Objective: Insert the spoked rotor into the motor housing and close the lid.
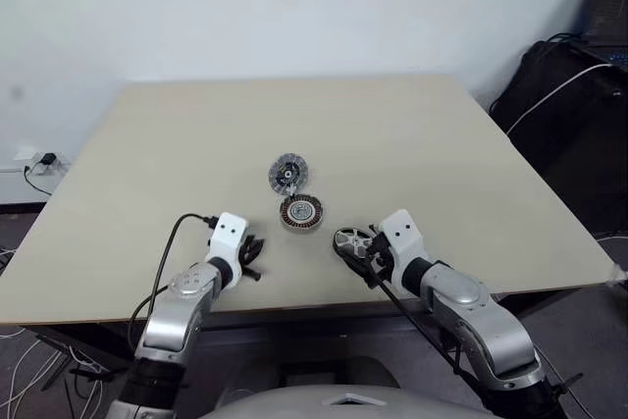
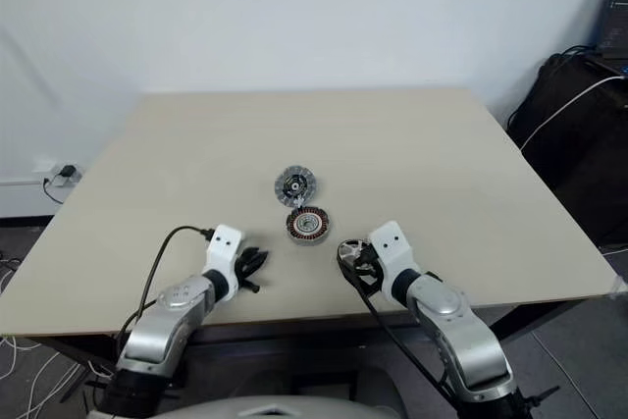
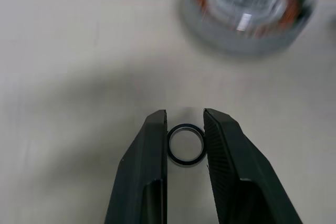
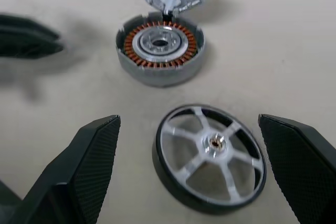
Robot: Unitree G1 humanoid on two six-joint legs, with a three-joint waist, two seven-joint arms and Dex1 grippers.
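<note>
The broad beige surface [image 1: 412,134] carries everything here, and both arms reach in over its near edge, each angled down and toward the middle. On the right, the right tool [image 4: 189,166] hangs low with its two black fingers spread wide apart, and the spoked rotor [image 4: 210,156] lies flat on the surface between them, neither finger touching it from what the right wrist view gives. That rotor is a dark ring with six pale silver spokes running into a small bright hub. On the left, the left tool [image 3: 185,145] points toward the motor housing, its fingers drawn in close and clamped on a small black ring [image 3: 185,144], a thin dark hoop with a clear middle, pinched from both sides just above the surface. The motor housing [image 1: 301,213] sits at the centre of the surface, between the two tools and a little beyond them: a round grey cup, copper-brown windings circling inside, a silvery core in the middle. Touching its far rim lies the lid [image 1: 288,173], a silver-grey disc with fine ribs and a dark hub facing up. The count: one rotor, one housing, one lid, one small ring, two tools.
</note>
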